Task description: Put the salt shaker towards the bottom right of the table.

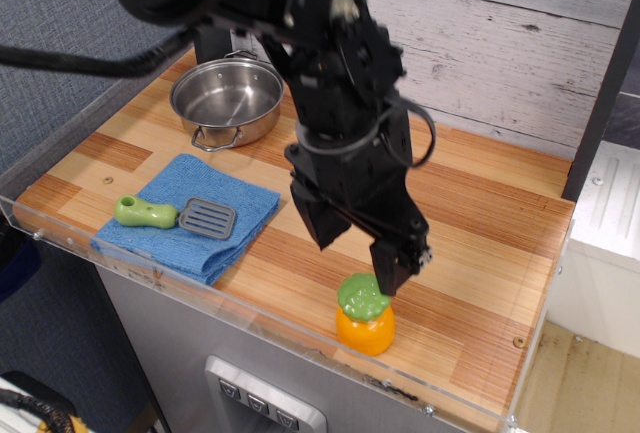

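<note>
The salt shaker [364, 315], a round orange body with a lumpy green cap, stands upright on the striped wooden table [480, 253] near its front edge, right of centre. My black gripper [359, 253] hangs just above and behind the shaker. Its jaws are open and hold nothing. One finger [393, 265] ends just above the green cap, the other [322, 227] is to the left.
A blue cloth [190, 213] at the front left carries a grey spatula with a green handle [172, 215]. A steel pot [228, 101] stands at the back left. A clear acrylic rim [250, 308] runs along the front edge.
</note>
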Available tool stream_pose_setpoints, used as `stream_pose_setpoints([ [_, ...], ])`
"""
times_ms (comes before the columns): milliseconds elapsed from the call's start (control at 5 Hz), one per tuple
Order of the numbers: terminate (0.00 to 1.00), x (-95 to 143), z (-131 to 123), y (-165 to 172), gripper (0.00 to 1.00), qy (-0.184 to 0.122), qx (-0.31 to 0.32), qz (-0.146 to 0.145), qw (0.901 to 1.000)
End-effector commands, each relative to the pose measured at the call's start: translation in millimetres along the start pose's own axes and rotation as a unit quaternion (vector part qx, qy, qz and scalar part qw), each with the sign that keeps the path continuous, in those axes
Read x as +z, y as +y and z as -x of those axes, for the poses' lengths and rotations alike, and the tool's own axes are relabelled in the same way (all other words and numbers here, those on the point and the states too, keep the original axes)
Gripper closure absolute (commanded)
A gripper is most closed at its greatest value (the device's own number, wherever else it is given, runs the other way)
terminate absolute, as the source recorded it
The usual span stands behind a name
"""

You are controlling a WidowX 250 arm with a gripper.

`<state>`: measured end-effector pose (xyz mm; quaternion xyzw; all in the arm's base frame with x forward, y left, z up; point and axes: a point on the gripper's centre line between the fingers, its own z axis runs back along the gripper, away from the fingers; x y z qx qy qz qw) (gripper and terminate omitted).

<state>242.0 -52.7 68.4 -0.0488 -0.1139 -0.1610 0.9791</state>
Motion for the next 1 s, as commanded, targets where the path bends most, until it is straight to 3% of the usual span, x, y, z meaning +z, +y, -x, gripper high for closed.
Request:
stream_pose_setpoints([
  [0, 0.0, 56, -19, 23, 0.0, -0.07, 0.015, -0.005, 0.9974],
  [200, 0.0, 82, -26, 34, 0.0, -0.091, 0.011, -0.027, 0.9954],
  [600, 0.0, 82, -26, 34, 0.0, -0.091, 0.011, -0.027, 0.9954],
  [800, 1.0, 82, -26, 34, 0.0, -0.091, 0.011, -0.027, 0.9954],
])
